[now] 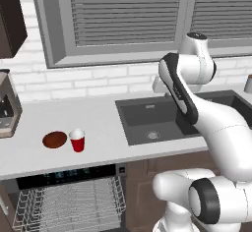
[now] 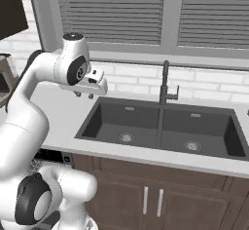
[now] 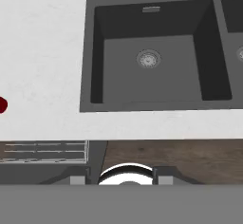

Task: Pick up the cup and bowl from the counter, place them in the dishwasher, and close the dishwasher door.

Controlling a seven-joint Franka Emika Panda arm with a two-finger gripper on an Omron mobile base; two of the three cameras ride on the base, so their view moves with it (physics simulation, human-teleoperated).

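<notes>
The hand (image 2: 83, 94) hangs in the air above the table (image 1: 98, 123), just by the left edge of the sink (image 2: 160, 126). Its two fingers stand a little way apart, and there is nothing between them. It holds nothing.

Everything else is told from the sink. The tap (image 2: 165, 85) stands at the back of the sink, in the middle. The cup (image 1: 78, 140) stands upright on the table, well to the left of the sink, near the front edge. The bowl (image 1: 54, 139) sits just beside the cup, on the side farther from the sink. They look very close, but I cannot tell if they touch. The dishwasher (image 1: 69, 196) is under the table, below the cup and the bowl, to the left of the sink. Its rack (image 1: 69, 206) is pulled out, so it is open. A coffee machine (image 1: 7, 105) stands far to the left.

I think the cup is light and thin, and it may squash if it is squeezed hard. It is also easy to tip. A good way is to pinch it softly around the sides, near the middle. The bowl looks stiff and smooth, so it may slip. It is low and wide, so I would pinch its rim, one finger inside and one outside.
</notes>
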